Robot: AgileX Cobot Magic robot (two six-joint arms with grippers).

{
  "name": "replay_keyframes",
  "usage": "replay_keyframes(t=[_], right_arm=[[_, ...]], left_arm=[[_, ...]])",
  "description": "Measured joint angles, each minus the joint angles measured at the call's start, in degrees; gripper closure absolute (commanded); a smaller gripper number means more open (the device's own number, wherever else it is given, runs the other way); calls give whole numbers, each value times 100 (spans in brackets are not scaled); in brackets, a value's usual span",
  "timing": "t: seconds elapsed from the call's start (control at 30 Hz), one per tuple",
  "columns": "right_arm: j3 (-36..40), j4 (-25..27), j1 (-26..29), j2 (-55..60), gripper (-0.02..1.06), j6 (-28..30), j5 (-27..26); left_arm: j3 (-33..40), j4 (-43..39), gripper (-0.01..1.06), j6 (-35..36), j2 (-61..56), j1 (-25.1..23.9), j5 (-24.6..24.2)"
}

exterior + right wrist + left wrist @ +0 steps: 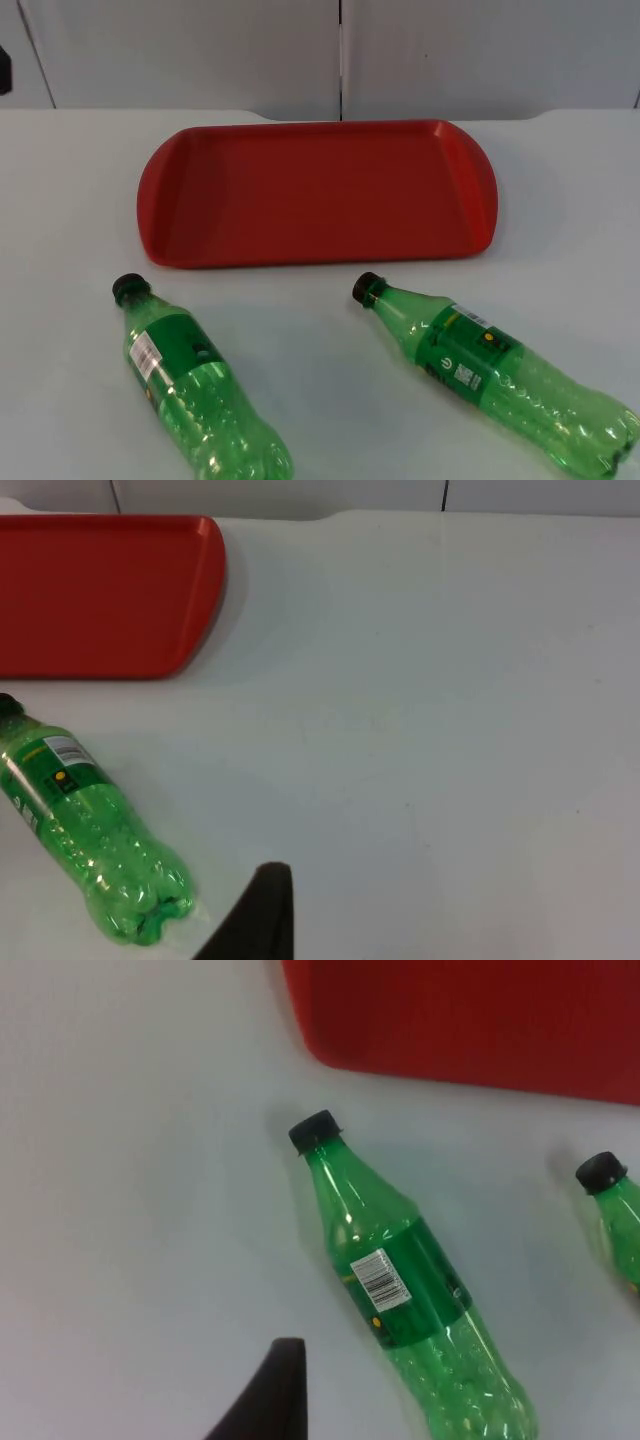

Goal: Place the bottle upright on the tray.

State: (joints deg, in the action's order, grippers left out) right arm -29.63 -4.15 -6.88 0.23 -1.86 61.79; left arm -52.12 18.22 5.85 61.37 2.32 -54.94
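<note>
At twelve o'clock on my tabletop (70, 200) the red tray (318, 192), two green bottles lying flat toward six, left bottle (195, 385), right bottle (500, 372), bare tabletop around them, my left gripper (265, 1395) and right gripper (255, 915) each one fingertip, spread I cannot tell.

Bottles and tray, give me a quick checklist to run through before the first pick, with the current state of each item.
1. Tray has room for bottles: ok, nothing on it.
2. Left bottle reachable: ok, lies on its side apart from the tray, cap toward it.
3. Right bottle reachable: ok, also on its side, cap toward the tray.
4. Caps on: ok, both black caps in place.
5. Bottles apart from each other: ok.
6. Left gripper and right gripper open: cannot tell.
</note>
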Motion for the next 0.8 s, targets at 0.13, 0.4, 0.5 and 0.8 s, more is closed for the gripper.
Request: replay_keyframes(t=[0.13, 0.4, 0.5, 0.8], right_arm=[[0, 0, 0, 0, 0, 0, 0], [0, 0, 0, 0, 0, 0, 0], [0, 0, 0, 0, 0, 0, 0], [0, 0, 0, 0, 0, 0, 0]], left_arm=[[0, -116, 0, 494, 453, 395, 75], [0, -784, 0, 1879, 1201, 1340, 622], [0, -1360, 0, 2723, 1540, 1572, 665], [0, -2072, 0, 4440, 2110, 2120, 1223]])
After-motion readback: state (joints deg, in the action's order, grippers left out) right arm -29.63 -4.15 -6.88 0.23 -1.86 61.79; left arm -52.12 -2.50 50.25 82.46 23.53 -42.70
